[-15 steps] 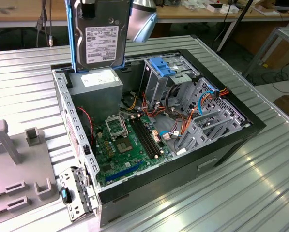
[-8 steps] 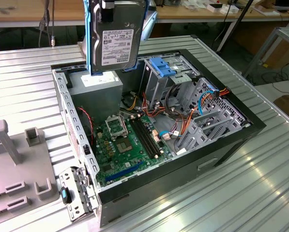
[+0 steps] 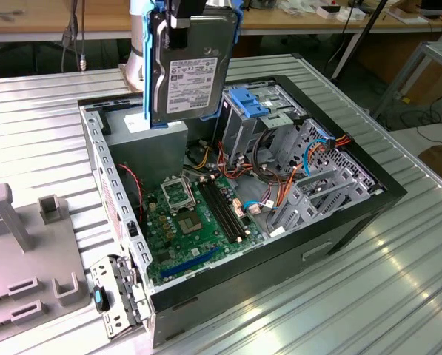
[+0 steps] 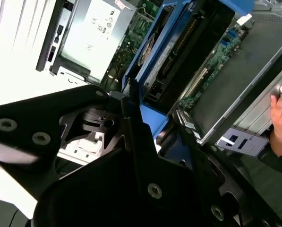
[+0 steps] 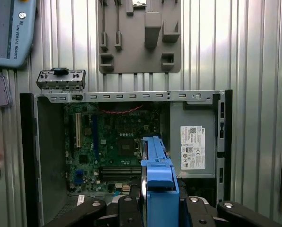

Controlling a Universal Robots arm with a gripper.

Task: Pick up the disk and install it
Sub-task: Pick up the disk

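Holding the disk (image 3: 189,74) by its upper edge, my hand (image 3: 182,16) is closed tight on the blue carrier frame, with nothing else in its grip. The disk hangs in the air over the open case (image 3: 369,174), which lies on its side on the table (image 3: 369,296). It touches nothing beneath it.

In the exterior view the disk stands on end. Its long axis runs from twelve to six o'clock, its labelled flat face is turned toward that camera, and its thin edges are at three and nine. Directly at six o'clock from it is the grey power supply (image 3: 143,132) in the case's far corner. The board (image 3: 187,222) lies further along, between six and five o'clock, well apart from the disk.

The cage (image 3: 280,133), topped by its blue bracket (image 3: 248,102), sits at about four o'clock from the disk, near but not touching. So the disk is off to the cage's ten o'clock side. How high above it the disk hangs I cannot tell. I judge that this sideways gap, with the disk upright on its end, is the relation that matters for installing it.

In the first wrist view I look down along the disk's blue edge (image 5: 158,165), my fingers (image 5: 124,213) on either side of it, with the board and power supply beneath.
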